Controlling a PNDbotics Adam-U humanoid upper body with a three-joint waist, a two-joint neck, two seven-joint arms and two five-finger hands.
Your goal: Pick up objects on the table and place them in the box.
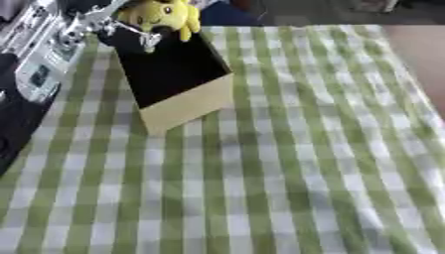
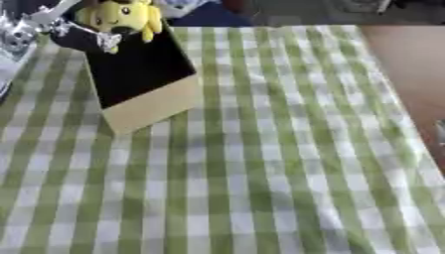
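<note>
- A yellow plush toy [image 1: 163, 15] hangs at the top of the view, above the far end of the box [image 1: 174, 74], with its ear or limb drooping over the dark opening.
- The left hand [image 1: 130, 27] comes in from the upper left on a silver and black arm [image 1: 39, 54]; its fingers are at the toy's underside and appear to have hold of it, though the blur hides how far they are curled.
- The box is tan cardboard with a black interior, lying at a slant on the far left part of the table; its near tan wall faces the camera and its far rim sits right under the toy.
- The green-and-white checked tablecloth [image 1: 287, 163] covers most of the table; the whole near half and the right side hold nothing else, leaving wide room beside and in front of the box.
- The cloth's right edge [image 2: 396, 99] runs diagonally, with brown tabletop [image 2: 413, 59] beyond it.
- The right hand does not show in either view.
</note>
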